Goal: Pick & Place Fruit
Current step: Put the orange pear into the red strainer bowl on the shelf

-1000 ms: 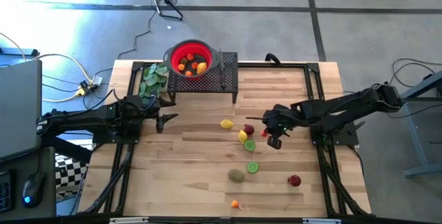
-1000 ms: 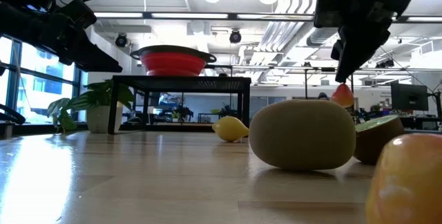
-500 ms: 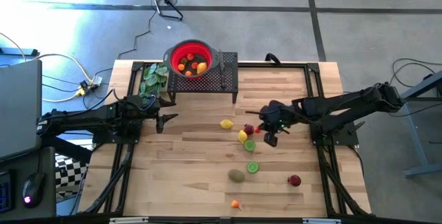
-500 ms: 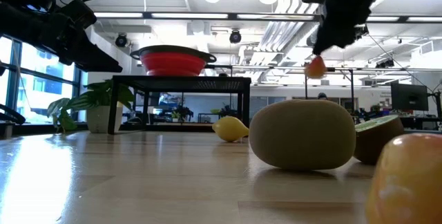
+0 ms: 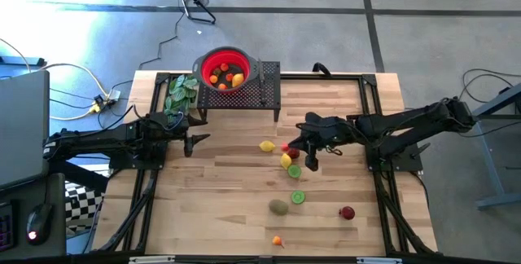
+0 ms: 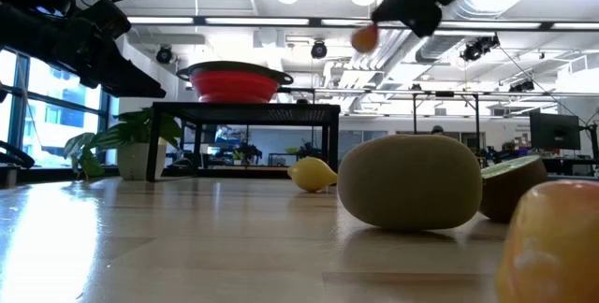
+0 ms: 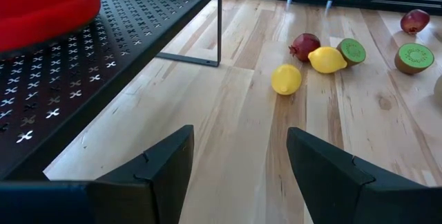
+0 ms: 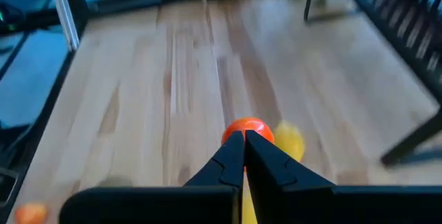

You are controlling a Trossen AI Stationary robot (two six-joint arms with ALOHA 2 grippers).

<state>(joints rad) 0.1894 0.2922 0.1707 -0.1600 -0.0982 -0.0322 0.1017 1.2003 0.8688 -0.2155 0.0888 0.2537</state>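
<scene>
My right gripper [image 5: 287, 148] hangs over the fruit cluster in the middle of the table, shut on a small orange-red fruit [image 8: 247, 128], which the low view shows high in the air [image 6: 364, 36]. On the wood below lie two lemons [image 5: 266, 145] [image 5: 286, 160], a dark red fruit [image 5: 293, 152], green halves [image 5: 294, 171] [image 5: 298, 197], a brown kiwi [image 5: 278, 207], a red piece [image 5: 348, 213] and a small orange piece [image 5: 278, 240]. My left gripper [image 7: 235, 158] is open and waits near the left edge [image 5: 194, 140]. My right gripper pinches the small orange-red fruit between its two fingertips [image 8: 235, 144], which sit on the side of the fruit facing the wrist [image 8: 246, 134]. The fingers slant down from the table's right. The fruit is lifted clear, well above the table [image 6: 364, 36].
A red bowl [image 5: 210, 59] holding several fruits sits on a black perforated rack [image 5: 267, 89] at the far edge. A green leafy bunch [image 5: 181, 93] stands left of the rack. Bare wood stretches between my left gripper and the lemons.
My right gripper has carried the orange-red fruit upward and toward the table's left, from beside the fruit cluster to over it, staying shut on the fruit throughout. The left arm and the fruits on the table have kept still.
</scene>
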